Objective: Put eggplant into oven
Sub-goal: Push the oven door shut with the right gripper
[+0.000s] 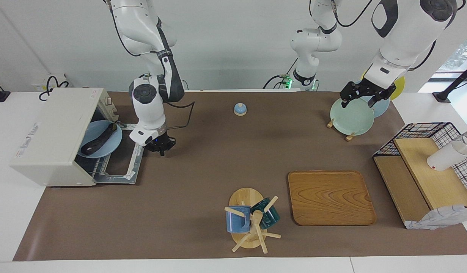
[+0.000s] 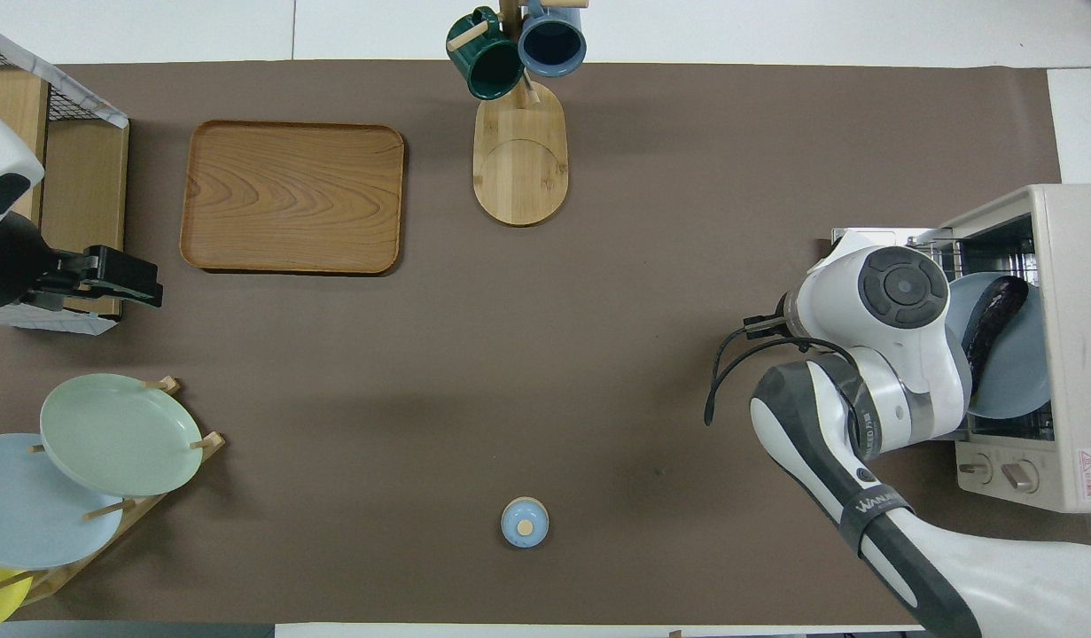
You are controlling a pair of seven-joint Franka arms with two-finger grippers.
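Observation:
The eggplant (image 1: pixel 99 139) lies dark and slim on a light blue plate (image 1: pixel 111 143) that rests inside the open cream oven (image 1: pixel 51 136). The overhead view shows the eggplant (image 2: pixel 993 310) and the plate (image 2: pixel 1015 377) within the oven (image 2: pixel 1072 346) mouth. The oven door (image 1: pixel 121 161) lies flat open on the mat. My right gripper (image 1: pixel 160 148) is shut and holds nothing, low over the mat just beside the door's edge; in the overhead view the arm hides it. At the left arm's end, my left gripper (image 1: pixel 357 101) waits open high between the wire shelf and the plate rack.
A small blue lid (image 1: pixel 239 109) sits near the robots at mid-table. A rack with a green plate (image 1: pixel 351 116), a wooden tray (image 1: pixel 330 197), a mug tree (image 1: pixel 250 222) and a wire shelf (image 1: pixel 419 131) with a white cup (image 1: pixel 447 156) stand toward the left arm's end.

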